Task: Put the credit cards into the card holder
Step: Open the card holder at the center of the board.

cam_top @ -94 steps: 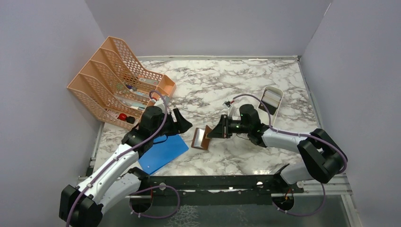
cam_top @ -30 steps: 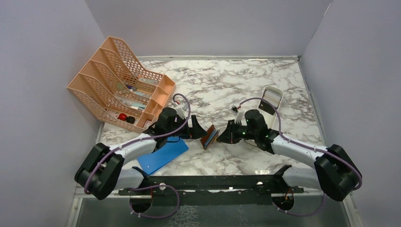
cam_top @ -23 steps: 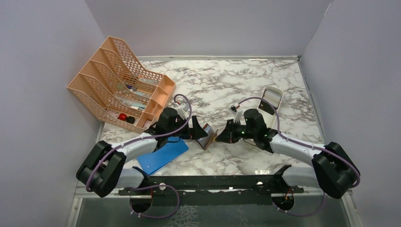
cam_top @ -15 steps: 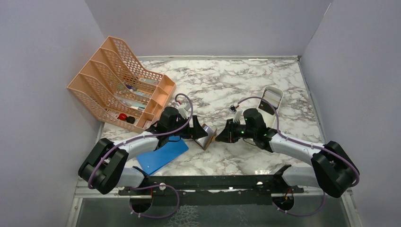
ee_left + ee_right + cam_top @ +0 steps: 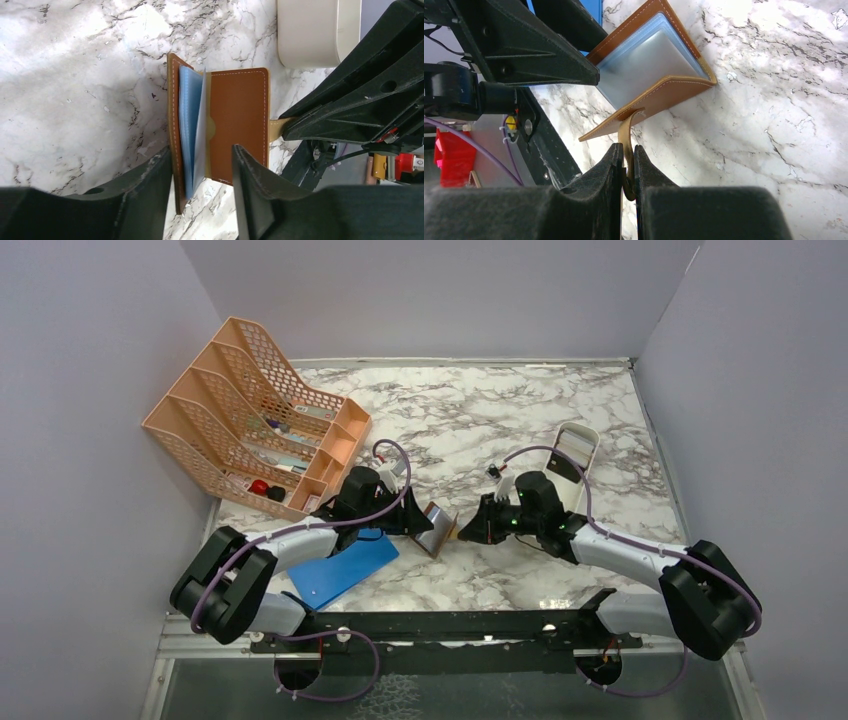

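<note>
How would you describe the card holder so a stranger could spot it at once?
On the marble table, look between the left hand and the right hand. The card holder is the small brown leather wallet open there, tab pinched by the right hand; unlike the flat blue board nearby, it shows clear sleeves inside.

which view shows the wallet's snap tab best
Right wrist: the snap tab fills the centre, pinched by the right gripper. Left wrist shows only a short stub beside the wallet. Top view: too small to tell.

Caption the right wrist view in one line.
Right gripper pinching the snap tab of the open card holder.
</note>
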Action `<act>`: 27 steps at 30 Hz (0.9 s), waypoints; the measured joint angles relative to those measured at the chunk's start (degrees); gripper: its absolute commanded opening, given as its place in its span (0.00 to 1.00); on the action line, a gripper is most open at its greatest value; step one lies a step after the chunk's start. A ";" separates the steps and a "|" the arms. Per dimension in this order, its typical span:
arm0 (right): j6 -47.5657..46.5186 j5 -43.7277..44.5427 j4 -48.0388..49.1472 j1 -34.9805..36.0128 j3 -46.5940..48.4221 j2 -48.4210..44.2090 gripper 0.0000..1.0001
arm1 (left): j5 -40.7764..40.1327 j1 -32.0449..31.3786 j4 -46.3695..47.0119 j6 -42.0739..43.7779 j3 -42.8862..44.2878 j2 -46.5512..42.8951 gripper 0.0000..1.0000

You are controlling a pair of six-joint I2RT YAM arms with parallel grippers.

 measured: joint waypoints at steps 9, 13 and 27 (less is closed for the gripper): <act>-1.36 1.40 -1.11 0.00 0.00 0.00 0.10 | -0.07 0.00 0.00 0.46 0.00 0.02 0.26; -1.77 2.03 -1.36 0.00 0.00 0.00 0.10 | -0.07 -0.17 0.00 0.57 0.02 0.26 0.17; -2.32 6.71 -4.52 0.00 0.00 0.48 0.18 | -0.17 -0.35 -0.11 0.98 0.17 -0.68 0.02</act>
